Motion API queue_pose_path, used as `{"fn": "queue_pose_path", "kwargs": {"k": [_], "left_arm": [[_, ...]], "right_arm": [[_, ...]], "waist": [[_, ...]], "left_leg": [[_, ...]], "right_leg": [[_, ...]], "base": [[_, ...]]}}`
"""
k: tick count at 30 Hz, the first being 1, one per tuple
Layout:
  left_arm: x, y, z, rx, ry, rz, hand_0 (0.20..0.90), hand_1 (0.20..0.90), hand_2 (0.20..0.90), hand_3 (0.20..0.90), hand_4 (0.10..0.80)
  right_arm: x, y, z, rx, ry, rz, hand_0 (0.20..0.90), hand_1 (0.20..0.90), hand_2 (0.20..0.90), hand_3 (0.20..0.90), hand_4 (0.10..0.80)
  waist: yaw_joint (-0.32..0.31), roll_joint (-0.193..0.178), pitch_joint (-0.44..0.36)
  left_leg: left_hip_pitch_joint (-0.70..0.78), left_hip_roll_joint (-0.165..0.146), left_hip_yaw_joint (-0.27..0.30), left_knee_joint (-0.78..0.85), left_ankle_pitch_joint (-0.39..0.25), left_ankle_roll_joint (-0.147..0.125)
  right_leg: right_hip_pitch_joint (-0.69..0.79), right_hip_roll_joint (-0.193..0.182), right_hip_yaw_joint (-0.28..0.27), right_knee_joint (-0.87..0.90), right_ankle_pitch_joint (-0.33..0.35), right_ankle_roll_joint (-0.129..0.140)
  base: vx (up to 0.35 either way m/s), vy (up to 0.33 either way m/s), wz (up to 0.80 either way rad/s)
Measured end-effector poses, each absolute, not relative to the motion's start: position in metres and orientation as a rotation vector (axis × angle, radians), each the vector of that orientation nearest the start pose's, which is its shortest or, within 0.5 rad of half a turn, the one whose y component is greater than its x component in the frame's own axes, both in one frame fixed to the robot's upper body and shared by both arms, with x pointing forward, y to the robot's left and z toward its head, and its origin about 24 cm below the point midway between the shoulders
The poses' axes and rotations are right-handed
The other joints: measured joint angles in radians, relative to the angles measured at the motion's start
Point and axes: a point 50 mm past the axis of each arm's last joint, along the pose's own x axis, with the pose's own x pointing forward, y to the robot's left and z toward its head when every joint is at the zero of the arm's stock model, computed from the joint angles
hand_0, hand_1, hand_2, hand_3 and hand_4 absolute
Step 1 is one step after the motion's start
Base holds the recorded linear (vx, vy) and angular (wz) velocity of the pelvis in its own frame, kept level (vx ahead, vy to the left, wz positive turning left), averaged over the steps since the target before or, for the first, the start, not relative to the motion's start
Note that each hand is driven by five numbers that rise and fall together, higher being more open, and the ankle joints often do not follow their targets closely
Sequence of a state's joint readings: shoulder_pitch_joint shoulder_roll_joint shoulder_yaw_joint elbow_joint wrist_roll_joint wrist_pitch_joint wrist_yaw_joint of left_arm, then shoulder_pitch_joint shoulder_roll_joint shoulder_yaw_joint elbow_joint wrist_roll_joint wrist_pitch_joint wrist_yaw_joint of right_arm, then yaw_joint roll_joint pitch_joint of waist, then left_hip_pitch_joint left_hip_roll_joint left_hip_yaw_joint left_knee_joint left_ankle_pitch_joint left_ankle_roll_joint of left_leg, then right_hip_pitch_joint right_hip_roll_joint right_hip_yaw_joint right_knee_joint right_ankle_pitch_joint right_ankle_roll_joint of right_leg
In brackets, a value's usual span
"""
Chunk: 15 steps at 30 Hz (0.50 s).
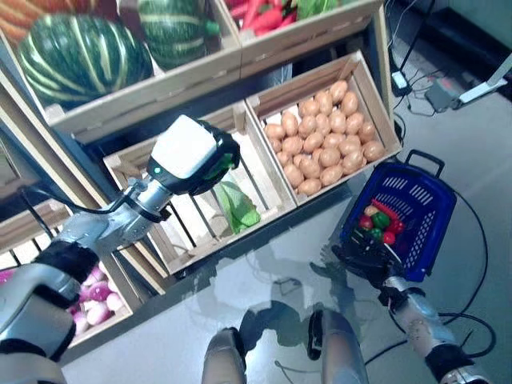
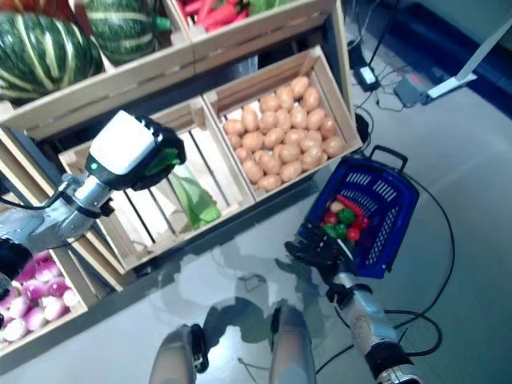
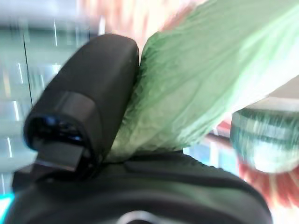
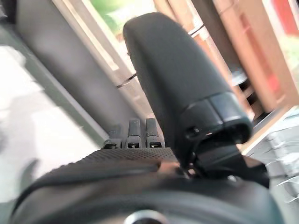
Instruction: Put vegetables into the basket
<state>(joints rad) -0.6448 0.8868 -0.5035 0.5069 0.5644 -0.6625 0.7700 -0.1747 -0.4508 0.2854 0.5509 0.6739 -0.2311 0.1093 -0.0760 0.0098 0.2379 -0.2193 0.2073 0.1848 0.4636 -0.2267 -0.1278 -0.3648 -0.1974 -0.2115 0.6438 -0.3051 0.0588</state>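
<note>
My left hand (image 1: 218,150) is shut on a green leafy vegetable (image 3: 210,84), which shows against the thumb (image 3: 84,107) in the left wrist view. It holds the vegetable above a slatted wooden crate (image 1: 192,228) on the stand's lower row. A second green leafy vegetable (image 1: 238,206) lies in that crate just below the hand. The blue plastic basket (image 1: 428,228) stands on the floor at the right, with red and green vegetables (image 1: 380,222) in it. My right hand (image 1: 358,256) is open, fingers straight, beside the basket's near rim.
The wooden stand (image 1: 160,100) of crates fills the left and the back, with its lower edge close to the basket. A power strip (image 1: 399,80) and cables lie on the grey floor behind the basket. Open floor (image 1: 264,280) lies between the stand and the basket.
</note>
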Motion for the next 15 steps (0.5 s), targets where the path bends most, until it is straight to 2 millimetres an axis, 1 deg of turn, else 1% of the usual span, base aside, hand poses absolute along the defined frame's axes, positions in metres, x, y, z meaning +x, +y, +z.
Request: {"fn": "queue_pose_path", "kwargs": {"k": [2, 4, 5, 6, 7, 9, 12, 15], "left_arm": [[0.310, 0.208, 0.168, 1.013, -0.988, -0.020, 0.300, 0.300, 0.300, 0.300, 0.400], [0.306, 0.199, 0.165, 0.837, -0.942, -0.033, 0.300, 0.300, 0.300, 0.300, 0.400], [0.306, 0.195, 0.166, 0.762, -0.922, -0.049, 0.300, 0.300, 0.300, 0.300, 0.400], [0.307, 0.193, 0.167, 0.712, -0.906, -0.054, 0.300, 0.300, 0.300, 0.300, 0.400], [0.310, 0.186, 0.165, 0.567, -0.861, -0.067, 0.300, 0.300, 0.300, 0.300, 0.400], [0.314, 0.175, 0.165, 0.345, -0.807, -0.073, 0.300, 0.300, 0.300, 0.300, 0.400], [0.318, 0.166, 0.164, 0.108, -0.734, -0.114, 0.300, 0.300, 0.300, 0.300, 0.400], [0.321, 0.161, 0.162, 0.007, -0.686, -0.133, 0.300, 0.300, 0.300, 0.300, 0.400]], "right_arm": [[0.270, -0.214, -0.002, 0.058, 0.170, 0.124, 0.900, 0.900, 0.900, 0.900, 0.800], [0.274, -0.211, 0.004, 0.048, 0.145, 0.143, 0.900, 0.900, 0.900, 0.900, 0.800], [0.278, -0.210, 0.010, 0.045, 0.124, 0.153, 0.900, 0.900, 0.900, 0.900, 0.800], [0.281, -0.210, 0.013, 0.039, 0.114, 0.160, 0.900, 0.900, 0.900, 0.900, 0.800], [0.287, -0.212, 0.022, 0.009, 0.092, 0.179, 0.900, 0.900, 0.900, 0.900, 0.800], [0.300, -0.212, 0.038, -0.089, 0.063, 0.229, 0.900, 0.900, 0.900, 0.900, 0.800], [0.322, -0.197, 0.066, -0.119, 0.010, 0.320, 0.900, 0.900, 0.900, 0.900, 0.800], [0.334, -0.186, 0.085, -0.131, -0.014, 0.381, 0.900, 0.900, 0.900, 0.900, 0.800]], "waist": [[0.008, 0.013, -0.028], [0.014, 0.020, -0.069], [0.016, 0.022, -0.077], [0.020, 0.026, -0.083], [0.029, 0.034, -0.106], [0.040, 0.043, -0.114], [0.038, 0.034, -0.137], [0.038, 0.015, -0.156]], "left_leg": [[0.103, -0.002, 0.015, -0.141, 0.055, -0.002], [0.186, -0.009, 0.016, -0.281, 0.121, 0.007], [0.228, -0.010, 0.016, -0.340, 0.148, 0.004], [0.245, -0.010, 0.018, -0.365, 0.157, 0.005], [0.274, -0.015, 0.022, -0.413, 0.176, 0.003], [0.317, -0.020, 0.039, -0.461, 0.193, 0.008], [0.350, -0.024, 0.042, -0.506, 0.205, 0.013], [0.366, -0.036, 0.042, -0.526, 0.210, 0.020]], "right_leg": [[0.087, 0.023, -0.015, -0.110, 0.037, 0.007], [0.153, 0.046, -0.022, -0.210, 0.076, 0.012], [0.187, 0.057, -0.023, -0.255, 0.093, 0.016], [0.203, 0.062, -0.023, -0.278, 0.103, 0.019], [0.228, 0.068, -0.023, -0.323, 0.123, 0.029], [0.278, 0.081, -0.021, -0.401, 0.162, 0.040], [0.348, 0.098, -0.021, -0.533, 0.230, 0.055], [0.401, 0.101, -0.021, -0.635, 0.281, 0.065]], "base": [[0.123, -0.070, -0.06], [0.082, -0.069, 0.03], [0.045, -0.056, -0.02], [0.041, -0.064, -0.04], [0.043, -0.065, -0.04], [0.034, -0.065, -0.08], [0.002, -0.041, -0.07], [-0.019, -0.040, 0.00]]}}
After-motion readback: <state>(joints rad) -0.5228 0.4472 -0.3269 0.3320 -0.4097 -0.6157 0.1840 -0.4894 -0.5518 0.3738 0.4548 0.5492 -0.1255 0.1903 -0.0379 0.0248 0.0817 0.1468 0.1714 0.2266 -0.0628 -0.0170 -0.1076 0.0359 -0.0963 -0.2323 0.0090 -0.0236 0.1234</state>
